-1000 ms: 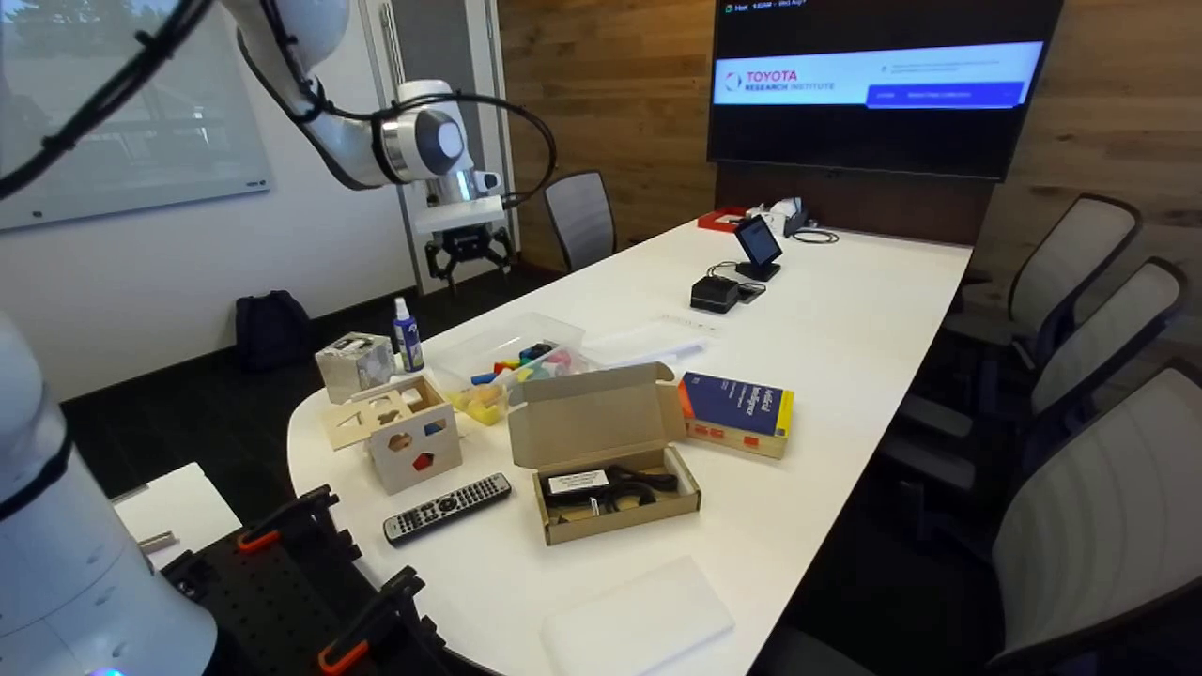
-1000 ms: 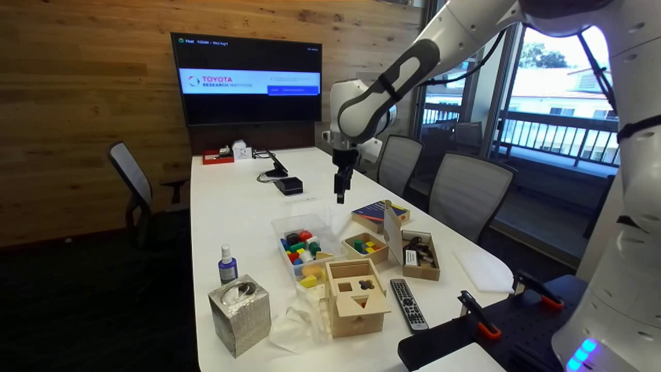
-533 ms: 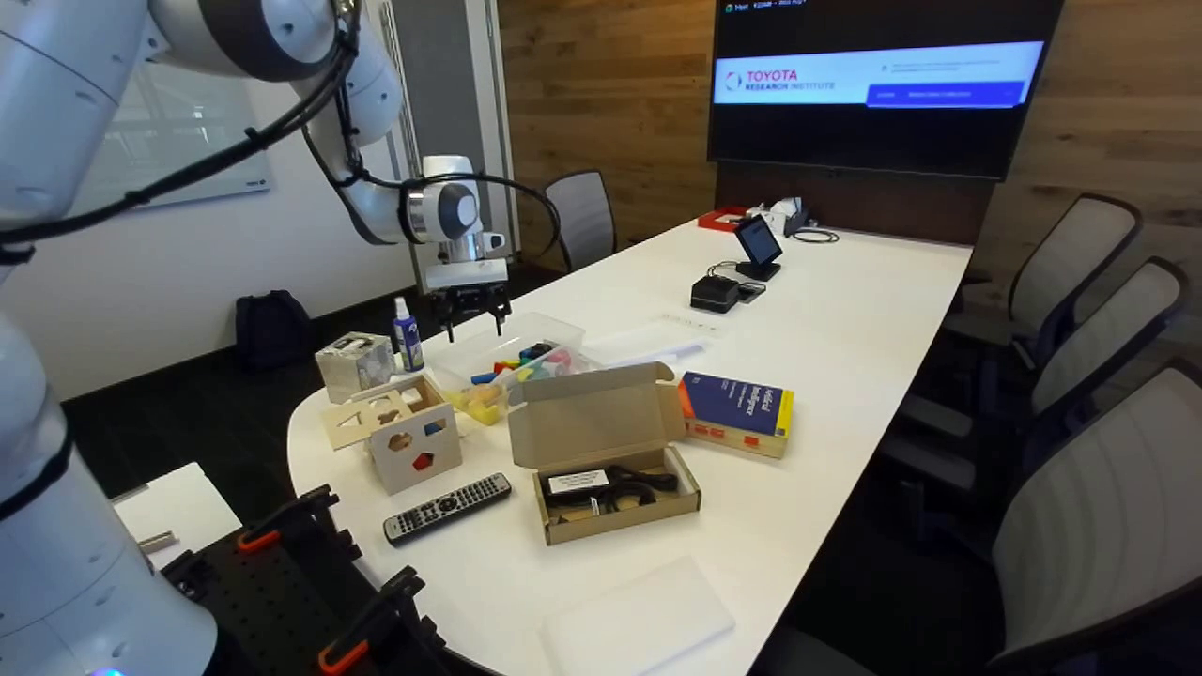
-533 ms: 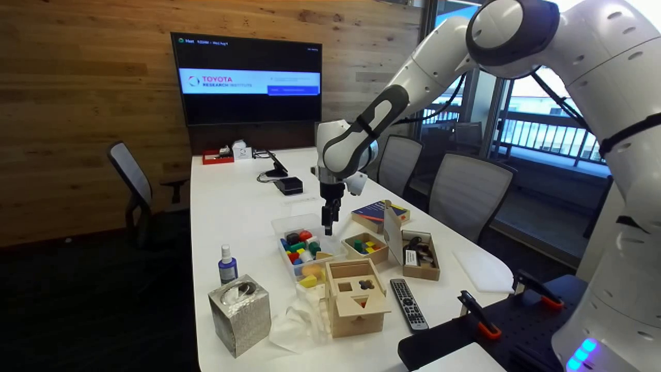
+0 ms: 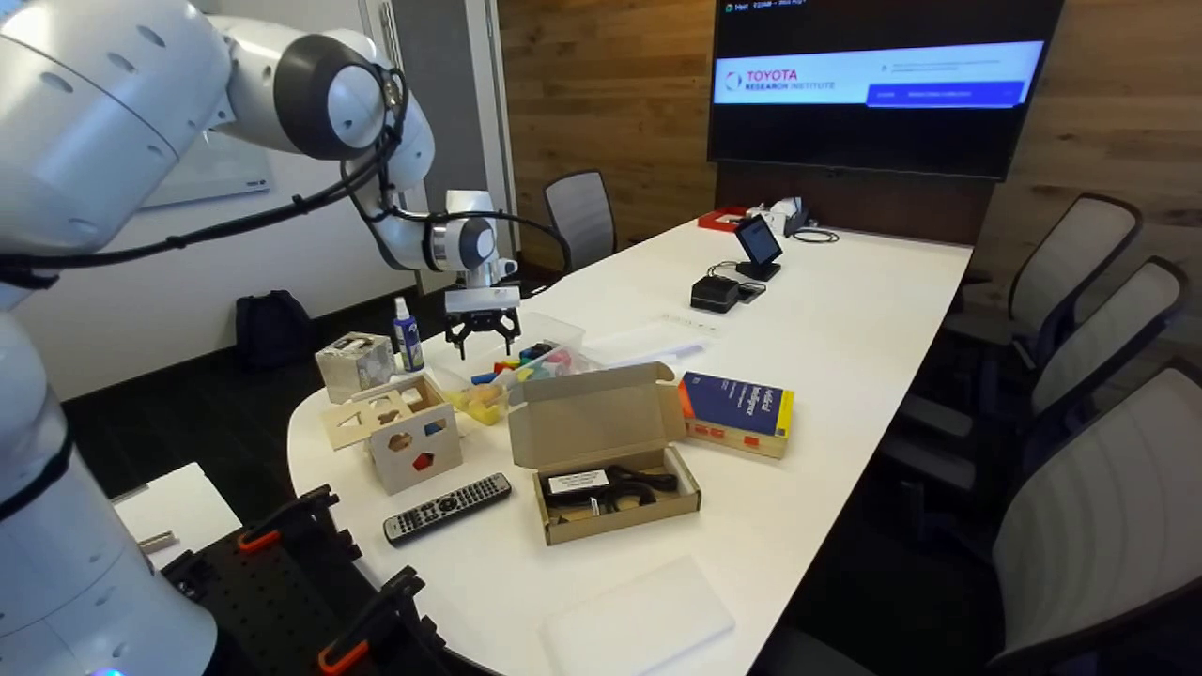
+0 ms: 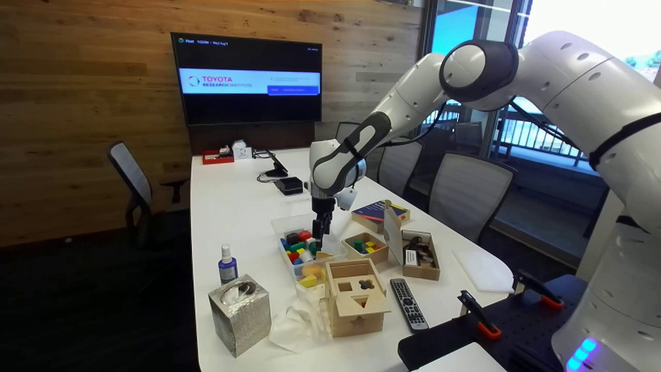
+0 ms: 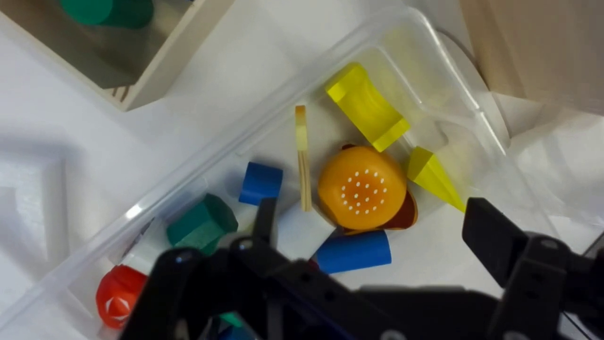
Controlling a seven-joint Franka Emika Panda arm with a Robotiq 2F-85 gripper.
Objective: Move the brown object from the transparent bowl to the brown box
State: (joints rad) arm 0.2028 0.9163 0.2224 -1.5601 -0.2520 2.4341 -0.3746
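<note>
The clear plastic container (image 7: 480, 111) holds several toy pieces; it also shows in both exterior views (image 5: 554, 329) (image 6: 283, 223). In it lies an orange-brown bun-like toy (image 7: 363, 186) with white dots, also seen in an exterior view (image 6: 311, 269). A dark brown piece (image 7: 408, 212) shows under its edge. The brown cardboard box (image 5: 620, 526) stands with its lid up and holds a black cable and adapter; it also shows in an exterior view (image 6: 421, 273). My gripper (image 7: 371, 204) is open and empty above the container (image 5: 486, 353) (image 6: 318, 247), its fingers either side of the bun's line.
A wooden shape sorter (image 6: 356, 320) stands beside the container. A small wooden tray with blocks (image 6: 379, 257) is between container and cardboard box. A book (image 5: 737, 408), remote (image 5: 447, 508), tissue box (image 6: 240, 316) and spray bottle (image 6: 227, 268) are also on the table.
My gripper has come down from high above the table to just over the clear container, still open. It moved a little left in the second exterior view. The objects have not moved.
</note>
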